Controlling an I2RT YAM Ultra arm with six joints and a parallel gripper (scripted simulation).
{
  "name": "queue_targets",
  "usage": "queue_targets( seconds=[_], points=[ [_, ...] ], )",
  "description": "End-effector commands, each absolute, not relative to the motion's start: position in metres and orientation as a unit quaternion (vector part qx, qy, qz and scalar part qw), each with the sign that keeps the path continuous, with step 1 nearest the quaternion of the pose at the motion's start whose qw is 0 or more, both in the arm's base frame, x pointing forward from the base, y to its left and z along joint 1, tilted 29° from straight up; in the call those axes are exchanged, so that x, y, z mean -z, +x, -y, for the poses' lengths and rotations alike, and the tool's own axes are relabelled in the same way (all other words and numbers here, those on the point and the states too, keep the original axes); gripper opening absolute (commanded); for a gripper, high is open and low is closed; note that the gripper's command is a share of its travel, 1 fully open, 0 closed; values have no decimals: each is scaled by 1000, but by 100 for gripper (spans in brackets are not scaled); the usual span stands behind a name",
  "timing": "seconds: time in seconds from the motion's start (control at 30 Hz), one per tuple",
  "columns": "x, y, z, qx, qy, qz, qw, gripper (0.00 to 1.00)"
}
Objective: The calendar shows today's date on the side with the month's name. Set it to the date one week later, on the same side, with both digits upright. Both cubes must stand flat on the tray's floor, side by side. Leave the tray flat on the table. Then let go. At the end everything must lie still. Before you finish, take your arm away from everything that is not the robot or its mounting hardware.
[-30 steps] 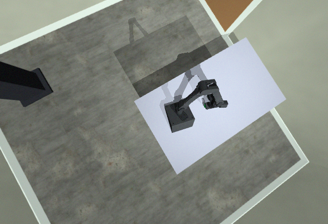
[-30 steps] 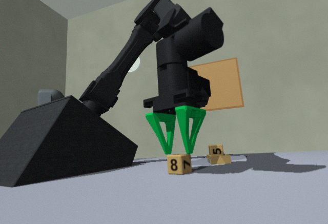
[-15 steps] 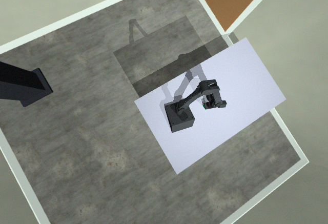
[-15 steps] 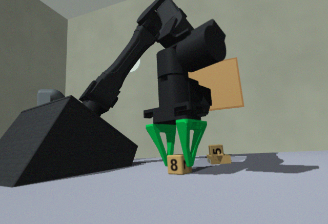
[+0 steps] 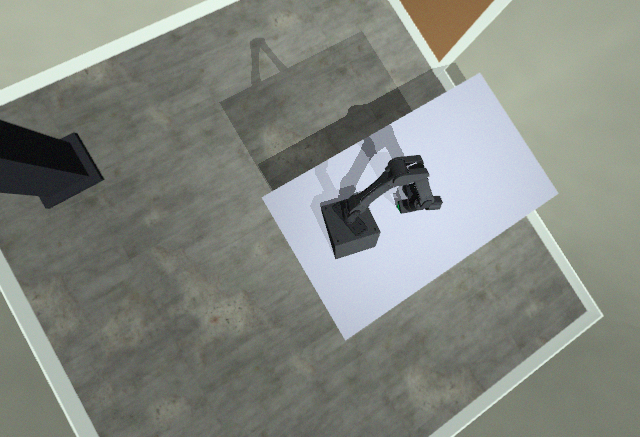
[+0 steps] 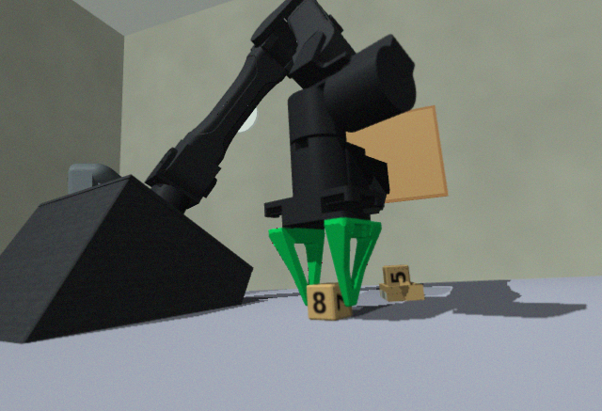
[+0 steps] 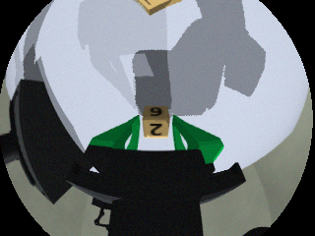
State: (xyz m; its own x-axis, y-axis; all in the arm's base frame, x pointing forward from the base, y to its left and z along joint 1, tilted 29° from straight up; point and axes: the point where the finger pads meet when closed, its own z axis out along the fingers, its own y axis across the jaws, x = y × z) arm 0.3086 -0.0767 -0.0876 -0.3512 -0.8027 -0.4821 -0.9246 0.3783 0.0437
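Note:
My gripper [image 5: 398,206] [image 6: 328,302] [image 7: 156,119] is partly open and points down. Its green fingers stand on either side of a loose wooden cube [image 6: 319,310] [image 7: 147,126], with a narrow gap beside it in the wrist view. The cube rests flat on the table; the exterior view shows an upright 8 and a 7 partly behind a finger. The wrist view shows a 2 and an upside-down 9 or a 6. Behind it, the wooden tray [image 6: 414,292] [image 7: 157,9] holds another cube [image 6: 391,271] with a 5 turned on its side. The month's name is not readable.
The white table [image 5: 496,137] [image 6: 194,372] carries the arm's dark base box [image 5: 356,246] [image 6: 121,260], left of the gripper in the exterior view. The tray stands beyond the gripper, to the right in that view. Arm shadows fall across the table.

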Motion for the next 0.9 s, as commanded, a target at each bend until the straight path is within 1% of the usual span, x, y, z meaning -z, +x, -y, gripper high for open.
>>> queue_targets(
  seconds=[0.0,0.7,0.73,0.87],
  points=[
    [91,306,76,-164,-526,-811,199,45],
    [91,306,76,-164,-526,-811,199,45],
    [91,306,76,-164,-526,-811,199,26],
    [91,306,76,-163,-526,-811,199,26]
  ],
)
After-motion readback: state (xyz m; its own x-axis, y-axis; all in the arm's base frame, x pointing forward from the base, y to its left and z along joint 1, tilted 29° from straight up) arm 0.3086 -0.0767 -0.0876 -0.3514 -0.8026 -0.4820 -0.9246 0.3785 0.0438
